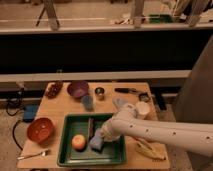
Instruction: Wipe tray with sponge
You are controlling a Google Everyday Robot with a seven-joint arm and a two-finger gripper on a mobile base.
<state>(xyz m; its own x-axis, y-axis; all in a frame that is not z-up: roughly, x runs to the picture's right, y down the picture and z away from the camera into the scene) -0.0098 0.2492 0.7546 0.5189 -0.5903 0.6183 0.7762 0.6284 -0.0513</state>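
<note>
The dark green tray (67, 161) lies at the front middle of the wooden table. The blue-grey sponge (96, 144) rests on the tray floor, right of centre. My gripper (103, 135) reaches in from the right on a white arm, sits right on top of the sponge and is shut on it. An apple (78, 142) lies in the tray just left of the sponge. A dark narrow brush-like stick (90, 125) lies in the tray behind the sponge.
An orange bowl (40, 129) and a fork (34, 155) lie left of the tray. A purple bowl (78, 89), blue cup (88, 102), metal cup (100, 92) and grapes (53, 89) stand behind it. A white cup (143, 109) and banana (148, 149) are to the right.
</note>
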